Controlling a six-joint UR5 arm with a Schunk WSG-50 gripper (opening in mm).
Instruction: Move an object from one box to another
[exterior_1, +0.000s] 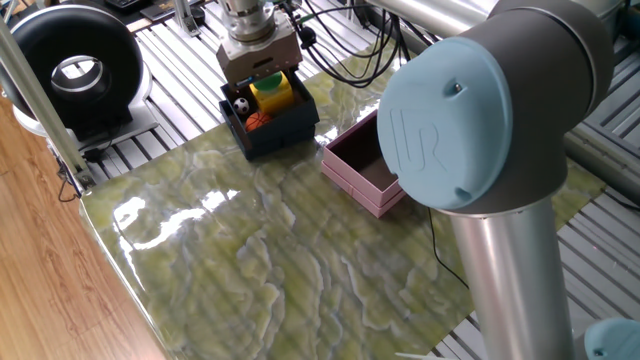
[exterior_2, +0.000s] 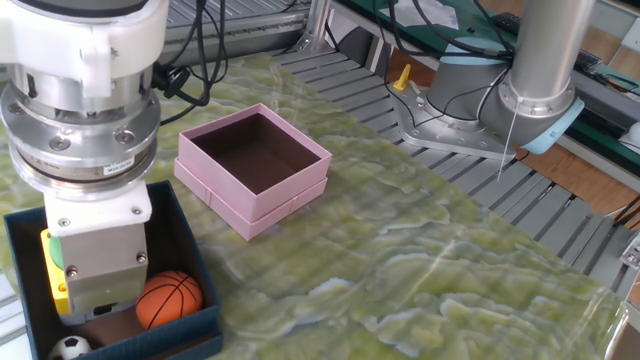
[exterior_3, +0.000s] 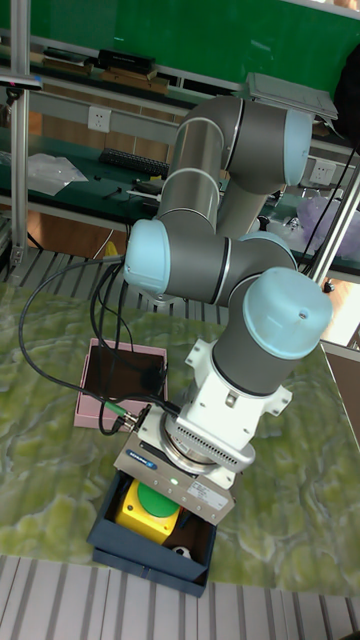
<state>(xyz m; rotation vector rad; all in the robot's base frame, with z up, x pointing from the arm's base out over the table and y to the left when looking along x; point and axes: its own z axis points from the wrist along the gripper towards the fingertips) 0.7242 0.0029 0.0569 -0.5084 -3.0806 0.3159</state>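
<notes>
Green marbled tabletop (exterior_1: 270, 260) is carrying both boxes. Grey UR5 arm (exterior_3: 215, 250) is reaching straight down, its gripper (exterior_2: 95, 300) sitting inside the dark navy square box (exterior_2: 190, 325) beside an orange miniature basketball (exterior_2: 168, 298); finger opening cannot be judged. Pale pink square box (exterior_2: 255, 165) is standing nearby.

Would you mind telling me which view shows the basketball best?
The other fixed view: the basketball sits large and clear in the navy box. One fixed view shows it tiny. In the tall fixed view the arm hides it.
</notes>
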